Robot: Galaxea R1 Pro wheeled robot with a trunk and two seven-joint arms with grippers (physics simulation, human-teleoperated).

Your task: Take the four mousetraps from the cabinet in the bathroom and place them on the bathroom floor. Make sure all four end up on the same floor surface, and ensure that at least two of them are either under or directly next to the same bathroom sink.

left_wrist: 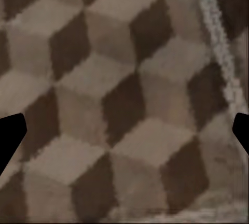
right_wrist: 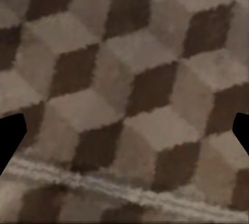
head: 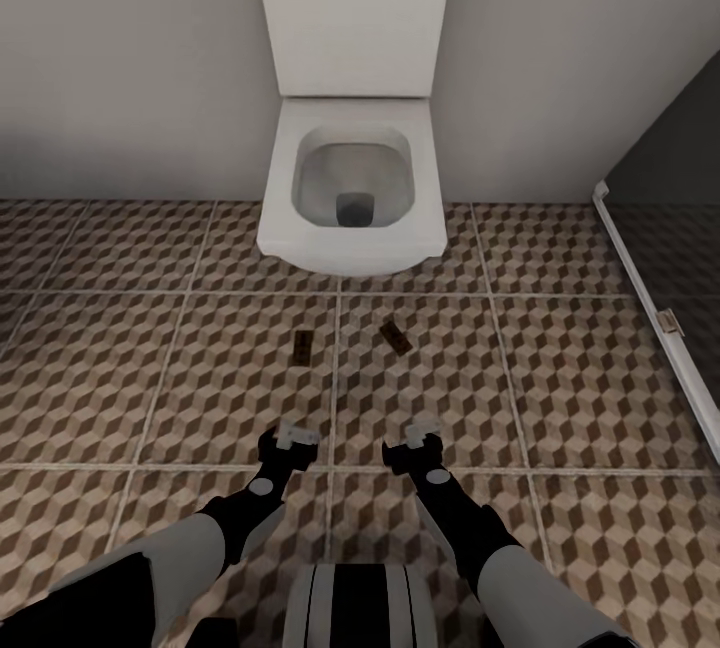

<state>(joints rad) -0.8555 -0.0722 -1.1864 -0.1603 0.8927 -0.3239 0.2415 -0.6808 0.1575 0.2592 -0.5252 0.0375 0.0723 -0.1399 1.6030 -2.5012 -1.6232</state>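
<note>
Two small brown mousetraps lie flat on the cube-patterned bathroom floor (head: 150, 368) in front of the toilet: one (head: 300, 347) left of a grout line, the other (head: 396, 337) right of it and turned at an angle. My left gripper (head: 295, 436) hangs low over the tiles, open and empty, a short way nearer than the left trap. My right gripper (head: 421, 431) is likewise open and empty, nearer than the right trap. Each wrist view looks straight down at tile (left_wrist: 124, 105) (right_wrist: 124, 94), with dark fingertips (left_wrist: 10, 133) (right_wrist: 10, 136) wide apart at the edges.
A white wall-hung toilet (head: 350, 188) with its lid up stands against the grey wall ahead. A white shower threshold (head: 655, 318) and glass panel with the dark shower floor (head: 690, 248) beyond run along the right.
</note>
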